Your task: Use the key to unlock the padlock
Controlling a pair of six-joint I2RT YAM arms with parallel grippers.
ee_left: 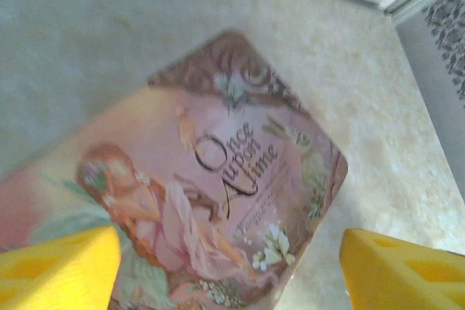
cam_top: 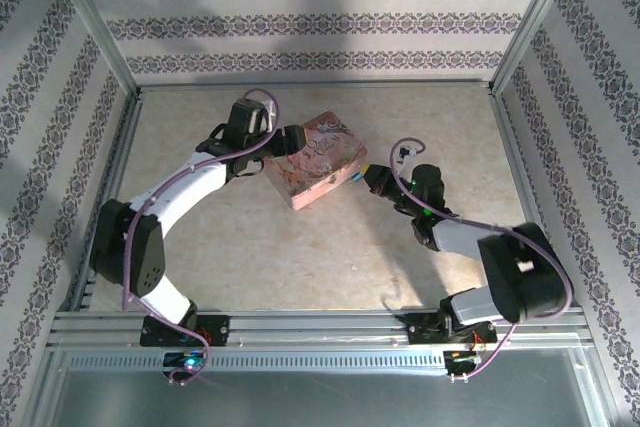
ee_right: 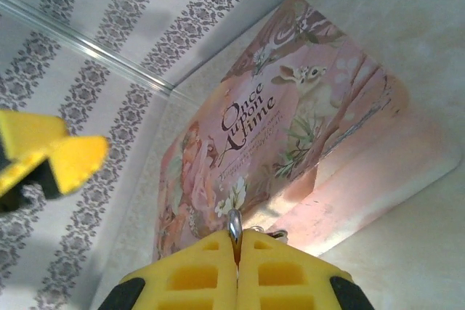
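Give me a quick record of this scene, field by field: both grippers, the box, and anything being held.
left gripper: open, poised over one end of the box
right gripper: shut, close to the box's opposite edge
held: thin metal sliver pinched between the right fingers, apparently the key
pink box: lying flat on the table, picture side up

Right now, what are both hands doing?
Left hand: open, holding nothing.
Right hand: closed on a tiny silvery metal piece.

A box [cam_top: 318,159] lies flat on the table [cam_top: 440,127], back of centre. The left gripper [cam_top: 287,140] hangs over its left end. The right gripper [cam_top: 370,179], pinching a metal loop [ee_right: 234,224], is beside its right edge.
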